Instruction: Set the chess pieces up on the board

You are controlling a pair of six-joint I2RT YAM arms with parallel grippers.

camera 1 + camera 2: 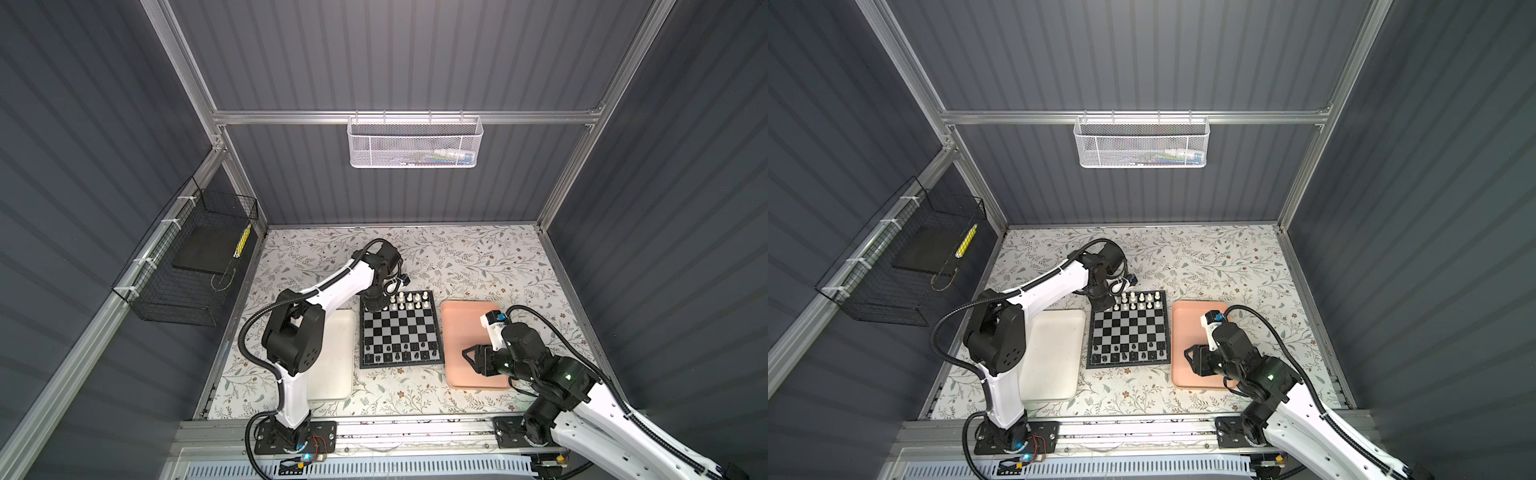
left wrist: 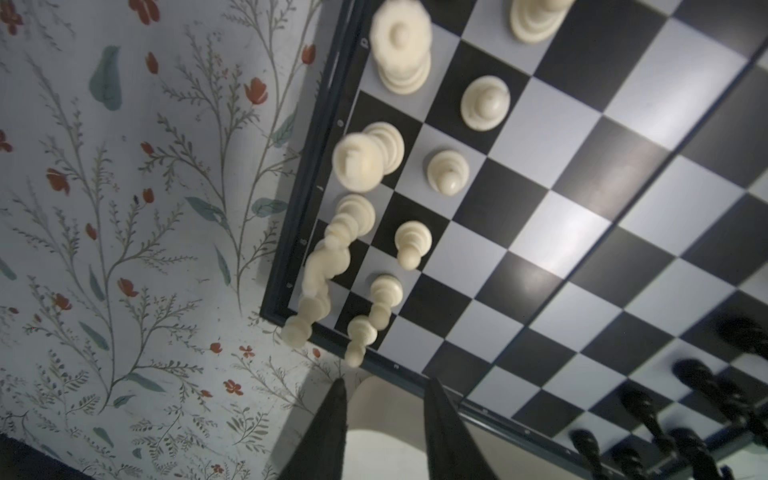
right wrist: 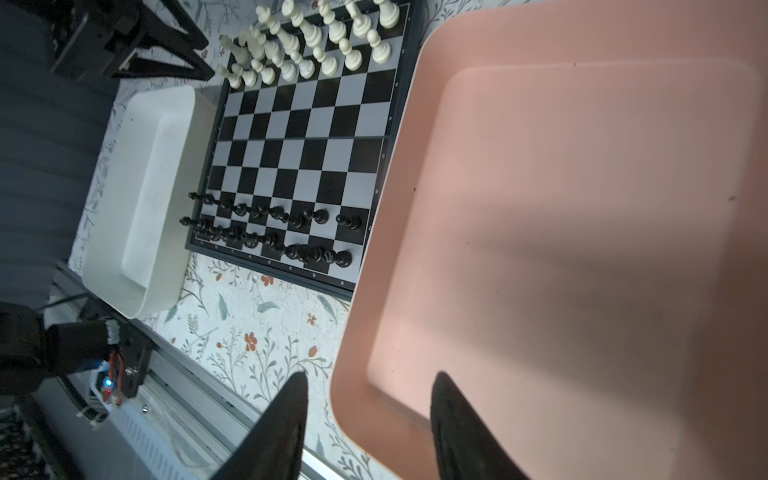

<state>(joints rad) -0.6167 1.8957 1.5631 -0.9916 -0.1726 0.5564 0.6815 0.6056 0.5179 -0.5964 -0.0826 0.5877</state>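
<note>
The chess pieces are all seen on the board (image 1: 398,328): the cream-white pieces (image 1: 409,301) in the two ranks at its far edge, the black pieces (image 1: 401,351) in the two ranks at its near edge, the squares between left bare. Whether each piece is on its proper square cannot be told.

The white corner piece (image 2: 309,307) stands upright, long axis vertical, just ahead of the left gripper (image 2: 386,380) and outside its gap. That gripper's jaws are held apart with nothing between them; only the white tray (image 2: 386,440) is seen through the gap. The left arm is by far the nearer to the white ranks.

The right gripper (image 3: 372,374) is held over the rim of the pink tray (image 3: 582,208), jaws apart and empty, with the black ranks well ahead of it.

Both trays being bare, the set-up is judged done or nearly so. Any next move by the left gripper is judged to turn on clearing that corner piece without brushing it.
</note>
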